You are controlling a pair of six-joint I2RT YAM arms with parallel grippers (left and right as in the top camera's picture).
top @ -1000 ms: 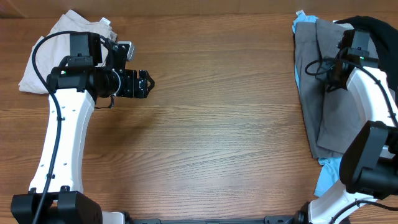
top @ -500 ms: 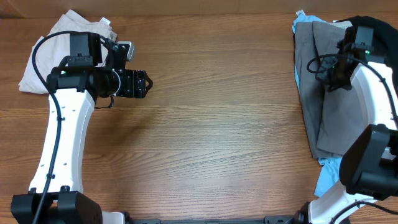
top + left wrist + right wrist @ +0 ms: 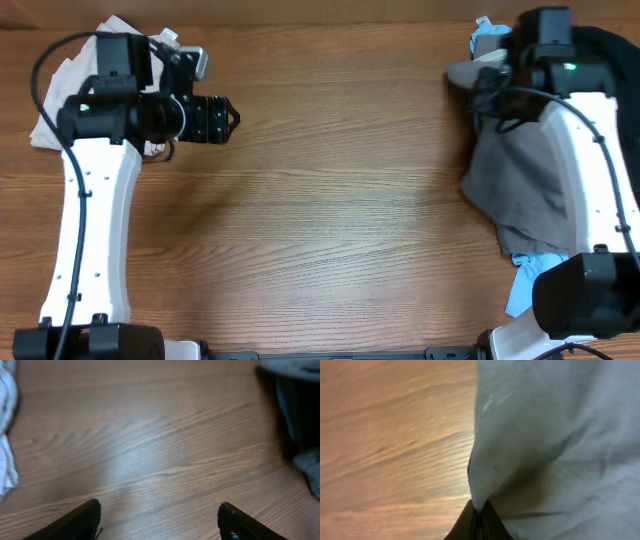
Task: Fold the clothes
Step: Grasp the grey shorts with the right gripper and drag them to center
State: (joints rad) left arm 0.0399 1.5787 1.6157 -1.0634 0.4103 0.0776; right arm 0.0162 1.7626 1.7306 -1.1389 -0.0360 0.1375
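Middle of table (image 3: 340, 210): wide bare wood between arms, free passage from near edge to far edge.

Left side: beige shorts (image 3: 45, 120) heaped at far-left corner. Left arm (image 3: 90, 230) crosses over them. Left gripper (image 3: 232, 118) juts toward centre, fingers apart, nothing between.

Right side blocked: grey shorts (image 3: 525, 190) hang from pinched right gripper (image 3: 492, 85) and spread down onto table. Light-blue T-shirt (image 3: 528, 275) pokes out beneath at near end. Black T-shirt (image 3: 612, 45) at far-right corner.

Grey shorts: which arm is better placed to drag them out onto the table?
Right: the right gripper pinches an edge of the grey shorts, jaws shut on cloth. The left gripper is open, empty, far across the table.
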